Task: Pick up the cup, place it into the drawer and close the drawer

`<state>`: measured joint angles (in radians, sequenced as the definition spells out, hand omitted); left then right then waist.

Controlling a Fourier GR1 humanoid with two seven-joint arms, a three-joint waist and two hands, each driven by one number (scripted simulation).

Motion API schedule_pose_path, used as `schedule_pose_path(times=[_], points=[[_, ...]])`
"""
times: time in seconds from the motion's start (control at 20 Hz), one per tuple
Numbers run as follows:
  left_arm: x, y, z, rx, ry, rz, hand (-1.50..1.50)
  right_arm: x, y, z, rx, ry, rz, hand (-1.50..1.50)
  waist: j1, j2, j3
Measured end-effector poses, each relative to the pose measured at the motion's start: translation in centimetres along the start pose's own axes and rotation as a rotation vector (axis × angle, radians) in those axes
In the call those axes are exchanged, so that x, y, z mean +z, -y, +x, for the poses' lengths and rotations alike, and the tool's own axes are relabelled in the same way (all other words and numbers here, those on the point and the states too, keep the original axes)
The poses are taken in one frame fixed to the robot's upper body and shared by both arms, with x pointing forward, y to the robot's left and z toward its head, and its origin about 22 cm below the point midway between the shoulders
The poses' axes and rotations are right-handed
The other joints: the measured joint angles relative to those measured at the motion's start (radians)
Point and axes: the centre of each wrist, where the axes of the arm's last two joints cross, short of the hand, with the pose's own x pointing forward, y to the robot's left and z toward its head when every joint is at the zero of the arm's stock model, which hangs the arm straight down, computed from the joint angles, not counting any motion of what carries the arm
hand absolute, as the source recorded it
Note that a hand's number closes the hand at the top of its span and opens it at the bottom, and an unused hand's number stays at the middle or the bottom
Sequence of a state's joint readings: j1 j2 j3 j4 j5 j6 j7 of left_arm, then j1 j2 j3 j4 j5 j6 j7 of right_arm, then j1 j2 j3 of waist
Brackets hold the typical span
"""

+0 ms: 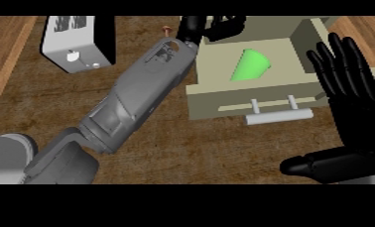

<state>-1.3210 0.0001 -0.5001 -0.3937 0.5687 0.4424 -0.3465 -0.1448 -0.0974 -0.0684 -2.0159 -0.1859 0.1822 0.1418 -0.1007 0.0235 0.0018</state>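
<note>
The green cup already lies inside the open drawer, tipped on its side, long axis running roughly up the view, ready for closing. The left hand hovers over the drawer's far left corner, fingers curled on nothing. The right hand rests open beside the drawer, above the worktop.

Grey forearm, black hands.

The left forearm is formed of smooth grey shells, with a paler rounded cuff at the lower end and darker recessed openings near the wrist. A seam is seen between its segments. The left hand is glossy black with thick fingers. The right hand is likewise glossy black, with long segmented fingers and a stubby thumb.
</note>
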Motion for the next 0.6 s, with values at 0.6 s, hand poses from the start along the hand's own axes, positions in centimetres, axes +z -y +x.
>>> schedule_pose_path(times=[0.6], points=[[0.5, 0.67, -0.16, 0.032, 0.008, -0.004, -1.5, -0.41, 0.15, 0.15, -0.049, 0.03, 0.018, -1.5, -0.011, 0.003, 0.0]])
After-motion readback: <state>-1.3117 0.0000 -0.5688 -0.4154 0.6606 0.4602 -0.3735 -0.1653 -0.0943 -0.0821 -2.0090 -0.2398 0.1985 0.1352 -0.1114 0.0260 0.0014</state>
